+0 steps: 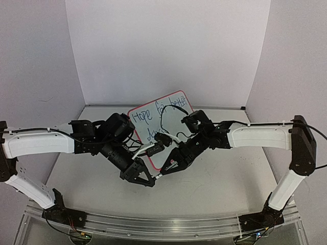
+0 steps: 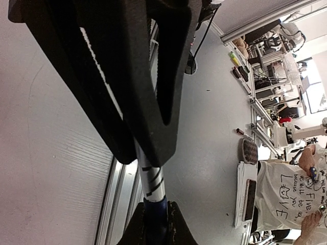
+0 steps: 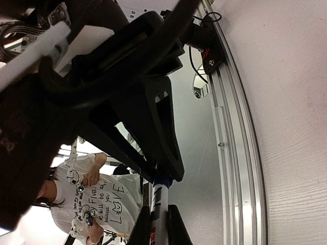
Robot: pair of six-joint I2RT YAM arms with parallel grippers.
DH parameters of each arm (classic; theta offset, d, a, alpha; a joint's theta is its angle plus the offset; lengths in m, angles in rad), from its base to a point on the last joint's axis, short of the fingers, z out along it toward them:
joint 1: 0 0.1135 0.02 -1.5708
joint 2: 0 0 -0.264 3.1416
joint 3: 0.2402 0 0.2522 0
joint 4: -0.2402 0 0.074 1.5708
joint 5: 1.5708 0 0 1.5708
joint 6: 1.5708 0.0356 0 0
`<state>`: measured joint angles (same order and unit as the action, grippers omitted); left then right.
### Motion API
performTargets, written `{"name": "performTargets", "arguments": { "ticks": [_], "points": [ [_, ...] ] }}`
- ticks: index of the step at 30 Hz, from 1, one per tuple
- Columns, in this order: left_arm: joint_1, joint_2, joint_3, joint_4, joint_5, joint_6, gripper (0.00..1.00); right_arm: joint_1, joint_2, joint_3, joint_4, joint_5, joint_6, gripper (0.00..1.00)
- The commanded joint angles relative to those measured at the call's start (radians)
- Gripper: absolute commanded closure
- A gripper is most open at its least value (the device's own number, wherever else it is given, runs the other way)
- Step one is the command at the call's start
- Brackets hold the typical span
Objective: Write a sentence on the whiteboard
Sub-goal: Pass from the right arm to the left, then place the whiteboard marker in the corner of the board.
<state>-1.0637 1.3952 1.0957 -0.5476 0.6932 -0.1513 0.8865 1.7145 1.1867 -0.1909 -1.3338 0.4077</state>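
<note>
1. whiteboard [image 1: 148,122]: upright on tabletop [image 1: 214,178], centre rear; sentence [image 1: 158,111] on its front face.
2. left end effector [image 1: 148,178], right end effector [image 1: 166,168]: before the whiteboard, tip to tip; marker [image 2: 152,184] spanning between them.

On the silver rail [image 1: 163,224], left arm [image 1: 38,143] and right arm [image 1: 258,137]: white shells, black joints, thin black cables [image 1: 56,131]; farthest from the rail, left claw [image 1: 152,179] and right claw [image 1: 164,171], black.

Blue sentence [image 1: 159,111] "Hope for better", perhaps "days", on the whiteboard [image 1: 153,124]; "LOVE" on a T-shirt [image 2: 286,196]
</note>
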Motion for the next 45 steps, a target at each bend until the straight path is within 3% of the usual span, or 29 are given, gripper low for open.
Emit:
{"name": "performTargets", "arguments": {
  "ticks": [1,9,16,18,22,26,32,40,45],
  "points": [
    [0.051,-0.004,0.051,0.608,0.076,-0.015,1.00,0.135,0.010,0.037,0.036,-0.073,-0.044,1.00],
    [0.054,0.012,0.056,0.611,0.091,-0.029,1.00,0.159,0.021,0.049,0.034,-0.073,-0.053,1.00],
    [0.054,-0.003,0.079,0.317,0.008,0.097,1.00,0.107,-0.015,0.032,0.027,0.057,-0.014,0.99],
    [0.054,-0.016,0.063,0.212,-0.048,0.117,1.00,0.038,-0.049,0.005,0.026,0.081,-0.005,0.87],
    [0.054,-0.062,-0.007,0.078,-0.150,0.100,1.00,-0.111,-0.148,-0.048,0.001,0.174,-0.019,0.49],
    [0.055,-0.135,-0.108,0.052,-0.231,0.029,1.00,-0.256,-0.196,-0.065,-0.104,0.310,-0.077,0.23],
    [0.074,-0.194,-0.251,0.064,-0.420,-0.154,0.96,-0.434,-0.222,-0.071,-0.200,0.617,-0.114,0.13],
    [0.240,-0.278,-0.434,0.119,-0.542,-0.315,0.92,-0.667,-0.253,-0.098,-0.203,0.941,-0.176,0.04],
    [0.400,-0.196,-0.440,0.168,-0.531,-0.332,0.91,-0.691,-0.348,-0.199,-0.039,1.211,-0.213,0.02]
  ]
}}
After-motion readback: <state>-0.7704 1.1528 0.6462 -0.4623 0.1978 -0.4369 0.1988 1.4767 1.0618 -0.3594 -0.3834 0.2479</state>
